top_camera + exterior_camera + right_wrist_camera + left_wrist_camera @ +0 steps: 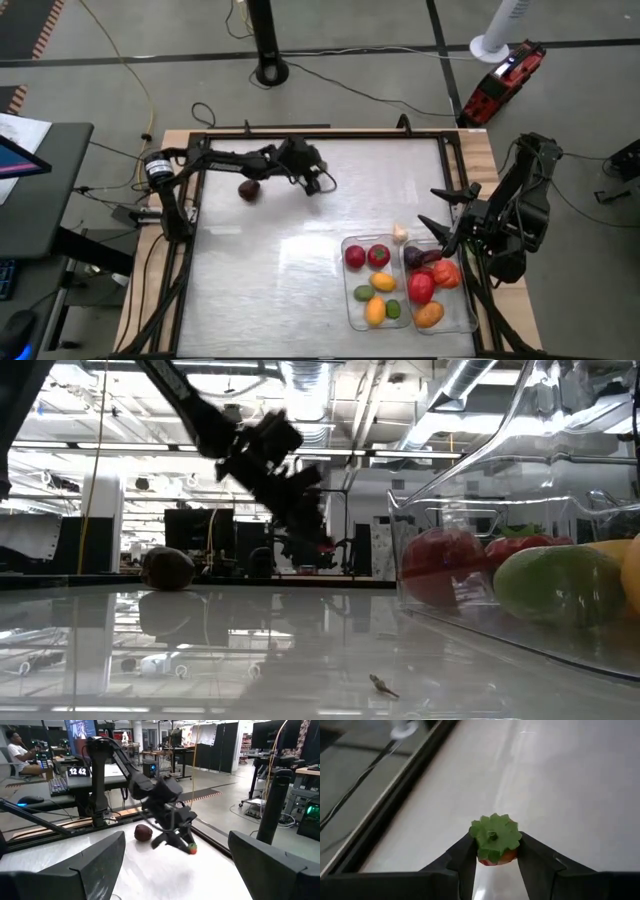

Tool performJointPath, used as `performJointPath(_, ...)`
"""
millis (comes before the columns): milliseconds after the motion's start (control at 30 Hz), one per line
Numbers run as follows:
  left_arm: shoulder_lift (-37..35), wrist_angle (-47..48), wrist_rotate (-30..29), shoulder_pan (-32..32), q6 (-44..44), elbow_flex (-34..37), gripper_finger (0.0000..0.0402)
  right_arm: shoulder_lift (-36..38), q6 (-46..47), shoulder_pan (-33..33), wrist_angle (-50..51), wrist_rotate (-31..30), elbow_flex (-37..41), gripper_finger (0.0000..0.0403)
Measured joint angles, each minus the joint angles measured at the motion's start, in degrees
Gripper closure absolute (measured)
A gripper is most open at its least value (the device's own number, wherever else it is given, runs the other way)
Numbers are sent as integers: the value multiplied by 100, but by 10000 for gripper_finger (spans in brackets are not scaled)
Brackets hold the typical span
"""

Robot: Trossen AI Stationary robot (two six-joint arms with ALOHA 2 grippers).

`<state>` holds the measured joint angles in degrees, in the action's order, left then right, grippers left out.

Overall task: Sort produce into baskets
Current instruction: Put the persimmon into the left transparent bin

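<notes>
My left gripper [322, 184] is at the table's far side, shut on a small red fruit with a green leafy cap [494, 840], lifted above the table; it also shows in the right wrist view [191, 848]. A dark red-brown fruit [249, 190] lies on the table to its left. Two clear bins [352, 300] stand side by side at the near right, holding red, orange, yellow, green and purple produce. A small white piece [400, 233] lies just beyond the bins. My right gripper [438, 210] is open and empty over the right bin's far end. My left gripper pinches the small red fruit by its two sides just under the green cap [495, 832], between the ends of its two fingers [465, 855]. The fingers slant downward. The fruit is clear of the table, its green cap facing back toward the wrist.
A dark metal frame [320, 135] runs round the table's edges. The middle and near left of the white tabletop [260, 280] are bare. A small dark scrap [380, 684] lies on the table near the low camera. A person sits at a desk in the room beyond.
</notes>
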<state>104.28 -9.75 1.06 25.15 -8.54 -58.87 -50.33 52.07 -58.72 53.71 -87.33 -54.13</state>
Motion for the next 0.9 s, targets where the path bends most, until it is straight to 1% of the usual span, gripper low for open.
performJointPath(167,-27,694,24,-1002,-133,-647,285,0,0,0,0,19,1,24)
performJointPath(400,-27,995,40,-2412,-272,-1343,285,0,2,0,-10,35,2,24)
performJointPath(533,-30,1201,36,-3035,-433,-1507,285,0,2,0,-13,35,0,24)
performJointPath(633,-30,1213,39,-3376,-437,-1528,284,0,2,0,-13,35,2,24)
performJointPath(733,52,1025,-108,-3596,-384,-1530,276,0,9,0,-15,35,1,24)
performJointPath(900,438,440,-193,-3727,-189,-1530,239,0,39,0,-40,26,0,24)
